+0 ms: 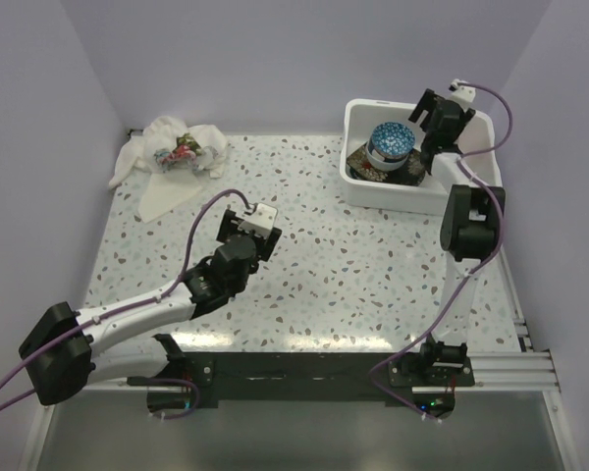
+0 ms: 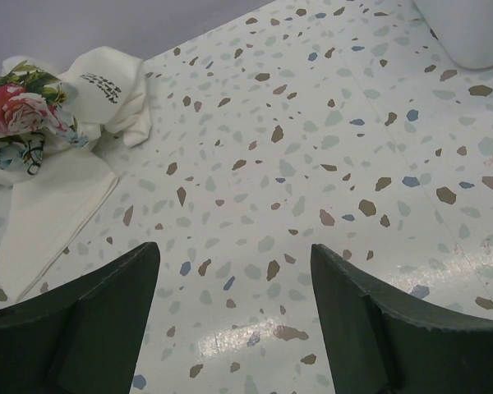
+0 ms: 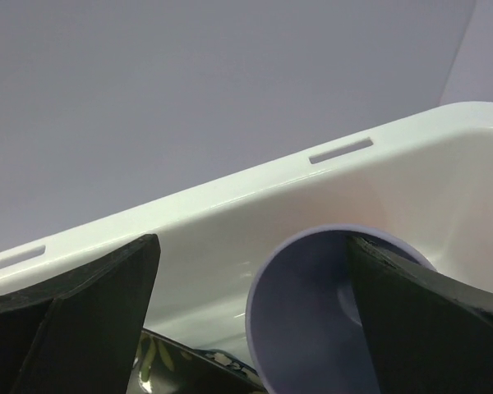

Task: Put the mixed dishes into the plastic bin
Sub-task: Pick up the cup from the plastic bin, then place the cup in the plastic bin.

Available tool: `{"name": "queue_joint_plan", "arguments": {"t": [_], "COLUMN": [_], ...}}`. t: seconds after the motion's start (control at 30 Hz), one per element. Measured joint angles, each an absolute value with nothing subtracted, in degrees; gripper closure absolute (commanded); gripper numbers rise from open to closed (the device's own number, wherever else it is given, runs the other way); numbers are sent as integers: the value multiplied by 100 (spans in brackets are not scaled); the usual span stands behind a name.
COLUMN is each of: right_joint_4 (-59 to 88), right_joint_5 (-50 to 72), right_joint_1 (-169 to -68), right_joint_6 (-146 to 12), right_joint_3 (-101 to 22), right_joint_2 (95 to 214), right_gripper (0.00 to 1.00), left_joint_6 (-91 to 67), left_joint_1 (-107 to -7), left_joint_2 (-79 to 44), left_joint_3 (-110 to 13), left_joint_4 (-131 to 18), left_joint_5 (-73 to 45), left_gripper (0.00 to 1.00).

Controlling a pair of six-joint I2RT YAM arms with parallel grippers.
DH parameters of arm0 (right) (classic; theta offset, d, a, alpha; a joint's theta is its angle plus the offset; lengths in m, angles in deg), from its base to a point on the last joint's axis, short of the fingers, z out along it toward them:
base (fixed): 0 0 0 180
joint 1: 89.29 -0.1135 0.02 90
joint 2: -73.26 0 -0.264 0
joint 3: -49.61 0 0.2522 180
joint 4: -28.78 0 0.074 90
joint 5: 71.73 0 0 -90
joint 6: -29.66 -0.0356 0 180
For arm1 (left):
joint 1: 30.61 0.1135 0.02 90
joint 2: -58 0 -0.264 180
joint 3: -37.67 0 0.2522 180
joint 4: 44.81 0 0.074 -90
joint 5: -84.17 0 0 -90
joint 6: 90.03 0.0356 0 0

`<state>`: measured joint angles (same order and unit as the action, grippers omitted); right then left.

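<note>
White plastic bin holds dishes at the table's far right corner

Glossy and rounded at the corners, the plastic bin [image 1: 393, 194] has slotted handles under its flared rim. Inside, a blue-patterned dish [image 1: 391, 140] stands on a dark floral plate [image 1: 371, 169]. A smooth purple cup [image 3: 312, 328] lies on its side by the far wall, its mouth towards the wrist camera. The right gripper [image 3: 253, 246] hangs inside the bin with its claw spread wide. The cup sits between the fingers, with a clear gap on the left one, so it is not clenched. The left gripper [image 2: 234, 246] is also spread, grasping nothing, over the speckled terrazzo table [image 1: 353, 265]. A crumpled white cloth [image 1: 172, 157] with a floral print lies at the far left corner.
</note>
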<state>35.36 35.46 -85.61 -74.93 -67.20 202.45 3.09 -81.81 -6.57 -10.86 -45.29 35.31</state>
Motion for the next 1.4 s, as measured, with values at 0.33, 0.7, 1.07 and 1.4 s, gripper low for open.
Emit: {"name": "queue_joint_plan", "arguments": {"t": [0.33, 0.7, 1.07, 1.4], "right_joint_4": [3684, 3852, 3573, 2762], "right_joint_5": [4145, 4270, 4405, 4562], "right_joint_1": [-8555, -8548, -8548, -8511], "right_joint_6": [-7408, -7611, -7738, -7622], "right_joint_3": [-6768, -6695, -6184, -5937], "right_joint_2": [20533, 20498, 20310, 19694], "right_gripper": [1, 5, 61, 100], "left_joint_6": [379, 409, 411, 409], "left_joint_1": [-8203, -8203, -8207, -8207], "left_joint_2": [-684, -703, -703, -668], "left_joint_3": [-1057, -1020, -1020, -1020], "left_joint_4": [-4496, -4450, -4448, -4448], "left_joint_5": [3531, 3531, 3531, 3529], "left_gripper": [21, 21, 21, 22]}}
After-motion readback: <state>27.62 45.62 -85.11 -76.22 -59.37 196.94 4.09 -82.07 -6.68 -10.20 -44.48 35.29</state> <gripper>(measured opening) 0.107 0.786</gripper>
